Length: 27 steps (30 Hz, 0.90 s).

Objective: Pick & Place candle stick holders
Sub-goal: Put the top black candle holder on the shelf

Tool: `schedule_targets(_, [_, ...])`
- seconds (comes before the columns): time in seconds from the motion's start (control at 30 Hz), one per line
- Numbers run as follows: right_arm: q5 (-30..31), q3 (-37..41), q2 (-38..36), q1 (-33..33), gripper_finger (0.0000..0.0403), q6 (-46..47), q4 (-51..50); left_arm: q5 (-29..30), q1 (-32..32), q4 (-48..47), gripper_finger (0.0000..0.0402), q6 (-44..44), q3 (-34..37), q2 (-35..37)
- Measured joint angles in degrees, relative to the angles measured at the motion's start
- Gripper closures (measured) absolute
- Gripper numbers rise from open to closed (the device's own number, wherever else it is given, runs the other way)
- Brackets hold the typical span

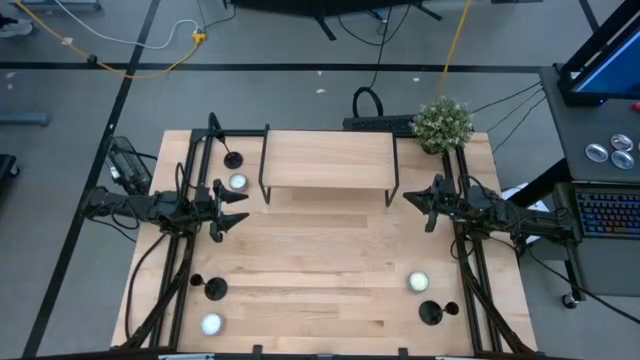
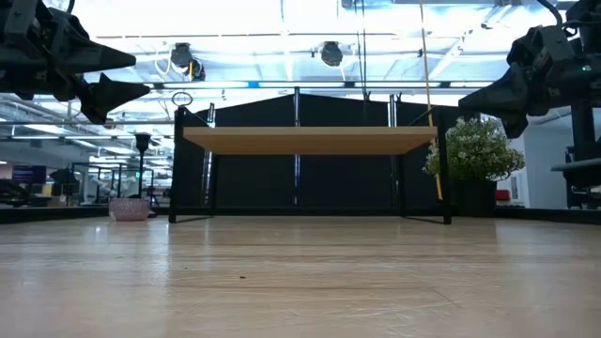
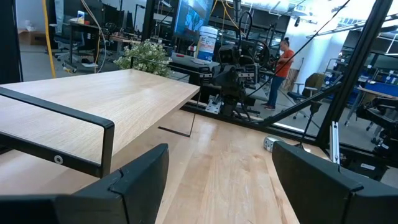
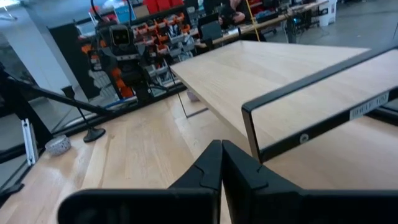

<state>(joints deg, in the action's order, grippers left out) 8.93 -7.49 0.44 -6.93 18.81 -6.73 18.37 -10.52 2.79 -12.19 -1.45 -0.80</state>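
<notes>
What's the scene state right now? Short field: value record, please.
surface: light wooden table
shelf: low wooden shelf on a black metal frame, at the table's far middle
holders: three small black candle stick holders, far left, near left, near right
candles: three small white round candles, one beside each holder
plant: small green potted plant, far right corner
left gripper: open, empty, above the table's left side
right gripper: shut, empty, above the right side
shelf top: bare
</notes>
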Motion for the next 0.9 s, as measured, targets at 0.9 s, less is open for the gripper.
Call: schedule_targets(0.9, [0.0,0.1,0.0,0.0,0.0403,1.5,2.6,0.0,-0.2,18.2,0.0108,-6.3,-1.3,-0.2])
